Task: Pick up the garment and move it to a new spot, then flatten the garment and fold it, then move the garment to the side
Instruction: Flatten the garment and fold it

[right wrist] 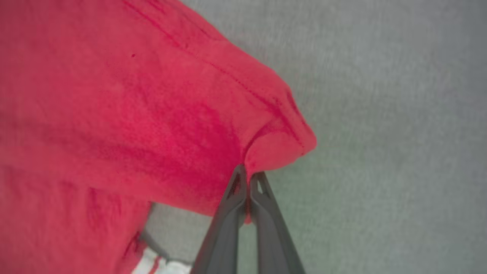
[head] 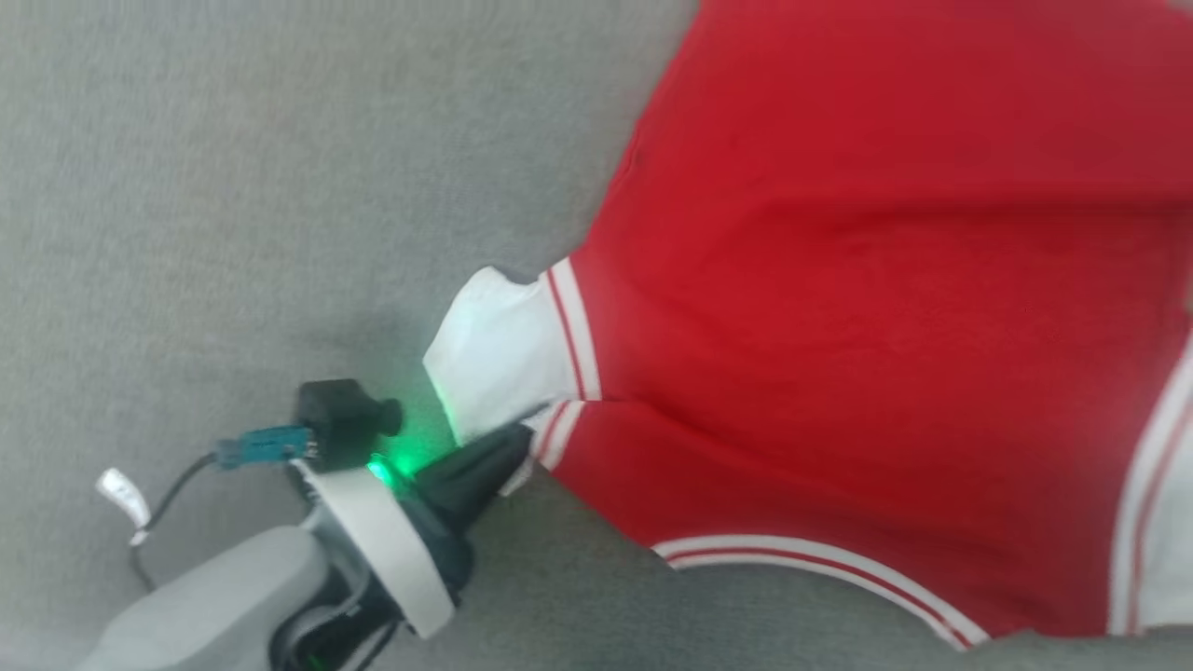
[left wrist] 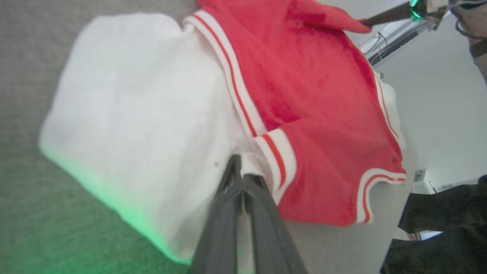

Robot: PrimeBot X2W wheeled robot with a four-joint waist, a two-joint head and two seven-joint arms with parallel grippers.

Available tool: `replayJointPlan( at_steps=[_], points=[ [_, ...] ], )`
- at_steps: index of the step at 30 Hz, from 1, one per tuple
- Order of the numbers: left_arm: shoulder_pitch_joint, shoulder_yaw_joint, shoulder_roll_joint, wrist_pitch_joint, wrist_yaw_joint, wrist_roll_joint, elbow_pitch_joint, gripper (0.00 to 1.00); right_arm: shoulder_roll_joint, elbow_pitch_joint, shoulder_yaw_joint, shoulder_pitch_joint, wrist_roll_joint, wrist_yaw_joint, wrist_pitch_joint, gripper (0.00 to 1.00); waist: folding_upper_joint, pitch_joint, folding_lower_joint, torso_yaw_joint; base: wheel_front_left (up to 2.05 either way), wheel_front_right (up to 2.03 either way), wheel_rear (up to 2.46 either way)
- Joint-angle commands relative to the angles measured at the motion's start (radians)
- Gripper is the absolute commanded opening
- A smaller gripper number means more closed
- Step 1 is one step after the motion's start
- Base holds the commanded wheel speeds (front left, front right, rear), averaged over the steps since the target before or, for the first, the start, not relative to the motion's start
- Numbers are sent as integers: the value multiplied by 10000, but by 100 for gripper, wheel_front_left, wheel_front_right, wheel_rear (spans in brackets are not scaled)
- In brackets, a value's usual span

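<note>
Left end effector: fingers clenched on the edge of the white sleeve beside the striped trim; pale forearm enters from lower left, fingers angled up-right. Garment runs rightward from that pinch over the grey counter, long axis roughly left-to-right in the head view, one crease across the body. Right end effector: clamped on a red hem corner at the opposite end. Judgement: each arm holds its own end, so the coming move turns on drawing them apart along that axis
</note>
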Motion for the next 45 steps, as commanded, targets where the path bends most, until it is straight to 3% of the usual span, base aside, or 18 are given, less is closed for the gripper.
replayJointPlan(
  at_steps=[1,6,13,23,24,25,26,34,39,42,45],
  points=[
    [326,325,183,29,113,57,253,0,-189,-690,-218,1186,458,-3,55,0,0,-640,0,-553,0,0,0],
    [913,810,292,28,81,171,212,0,-104,-2503,-1101,4495,1187,-3,21,0,0,-1117,0,-886,0,0,0],
    [1485,1244,345,23,81,276,130,0,958,-4718,-1799,8500,1260,-3,-121,0,0,-1486,0,-1140,0,0,0],
    [1820,1391,413,21,81,335,92,0,1909,-5678,-1205,10131,725,-3,-559,0,0,-1655,0,-1345,0,0,0],
    [1835,1380,420,21,81,329,93,0,1948,-5722,-1183,10065,628,-3,-718,14,0,-1672,0,-1360,0,0,0],
    [1853,1369,431,21,81,317,90,0,1996,-5728,-1212,9966,554,-3,-886,37,0,-1690,0,-1376,0,0,0],
    [1870,1358,437,21,81,304,82,0,2022,-5744,-1237,9922,541,-3,-980,100,0,-1714,0,-1387,0,0,0],
    [1946,1296,238,21,81,408,-16,0,1818,-7189,-2708,10134,1527,-2,-1131,100,0,-1777,0,-1070,0,0,0],
    [1621,1060,-57,21,81,446,-32,0,1349,-7349,-3619,8759,1830,-2,-706,100,0,-1576,0,-580,0,0,0],
    [1380,887,-271,21,80,460,6,0,1105,-6665,-3347,7234,1441,-2,-824,100,0,-1367,0,-256,0,0,0],
    [1081,697,-511,21,80,472,54,0,914,-5677,-2407,5544,690,-2,-1059,100,0,-1102,0,49,0,0,0]
  ],
)
